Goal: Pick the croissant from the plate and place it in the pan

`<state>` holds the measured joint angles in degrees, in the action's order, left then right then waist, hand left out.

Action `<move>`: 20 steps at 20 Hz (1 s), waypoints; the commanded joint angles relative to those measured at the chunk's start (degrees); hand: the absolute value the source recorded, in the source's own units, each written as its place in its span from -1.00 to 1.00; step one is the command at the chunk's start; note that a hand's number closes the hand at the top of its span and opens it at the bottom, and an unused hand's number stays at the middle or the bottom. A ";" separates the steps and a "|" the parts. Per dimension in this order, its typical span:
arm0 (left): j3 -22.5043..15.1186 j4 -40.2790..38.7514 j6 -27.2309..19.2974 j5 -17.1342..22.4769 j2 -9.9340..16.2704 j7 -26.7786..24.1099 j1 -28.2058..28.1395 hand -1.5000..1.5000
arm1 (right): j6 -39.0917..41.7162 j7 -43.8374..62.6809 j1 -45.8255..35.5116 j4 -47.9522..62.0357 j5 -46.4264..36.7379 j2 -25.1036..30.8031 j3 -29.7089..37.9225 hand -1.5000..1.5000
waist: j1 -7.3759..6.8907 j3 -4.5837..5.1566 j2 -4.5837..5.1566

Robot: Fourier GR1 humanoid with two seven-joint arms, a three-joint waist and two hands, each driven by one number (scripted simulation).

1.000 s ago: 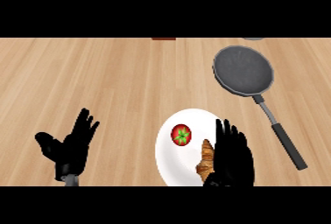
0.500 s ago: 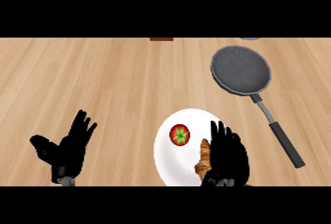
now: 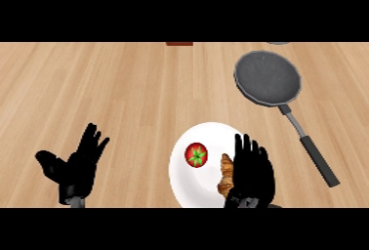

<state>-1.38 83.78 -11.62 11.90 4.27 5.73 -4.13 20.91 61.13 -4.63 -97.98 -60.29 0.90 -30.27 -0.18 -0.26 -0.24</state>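
The robot is working on the first step, the pick: its right hand (image 3: 252,171) is hanging over the right side of the white plate (image 3: 194,183), just beside the croissant (image 3: 226,175), which is lying lengthwise on the plate under the hand's inner edge. The fingers (image 3: 246,146) are stretched out straight and close together, pointing away from the robot, and nothing is being held; whether they are touching the pastry I cannot tell from where I am standing. A tomato (image 3: 196,155) is sitting on the plate to the left of the croissant, a little apart from it.

To my eye the next move is calling for the hand to settle onto the croissant and curl round it without nudging the tomato, then lift and carry it forward and to the right, to the dark frying pan (image 3: 267,78) lying well apart on the wooden tabletop (image 3: 108,88), its handle (image 3: 311,151) running back toward the robot.

The left hand (image 3: 72,168) is resting open at the lower left, fingers up and spread.
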 commanded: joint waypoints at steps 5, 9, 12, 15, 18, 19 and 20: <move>-3.64 4.44 -4.19 -3.50 -2.58 4.86 -1.23 0.00 | -4.62 3.54 -0.42 5.68 2.14 -0.87 -0.24 1.00 | -0.05 0.25 0.22; 4.83 -4.34 5.57 3.44 3.25 -1.37 -1.08 0.00 | -5.32 -8.78 0.98 7.86 -3.21 2.41 -0.13 1.00 | -0.01 0.29 0.29; 1.57 -4.23 -0.16 -0.64 -0.42 2.39 3.27 0.00 | -9.63 -9.63 4.25 8.86 -6.52 1.71 -3.01 1.00 | 0.28 0.26 0.24; 0.36 -2.67 -0.60 -1.53 -1.98 0.93 0.83 0.00 | -4.08 -6.67 1.40 5.23 -6.47 0.18 -0.55 1.00 | 0.17 0.27 0.21; -0.31 -2.99 0.36 -1.50 -1.74 0.47 0.65 0.00 | -4.11 -16.47 -5.63 10.33 -1.88 -0.85 -5.89 1.00 | -0.71 0.25 0.45; -0.81 -2.07 -0.67 -2.14 -1.98 1.65 2.00 0.00 | -3.08 -21.23 -7.04 12.26 -0.55 -0.86 -6.72 1.00 | -1.22 0.21 0.63; 0.67 -3.35 1.78 -0.57 -0.31 1.07 2.06 0.00 | -2.77 -24.53 -7.61 12.67 0.08 -0.87 -8.35 1.00 | -1.37 0.24 0.72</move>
<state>-0.96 82.98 -11.22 10.70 3.37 5.92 -2.94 17.07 45.31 -8.36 -88.57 -62.94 0.59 -34.72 -0.78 -0.11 -0.23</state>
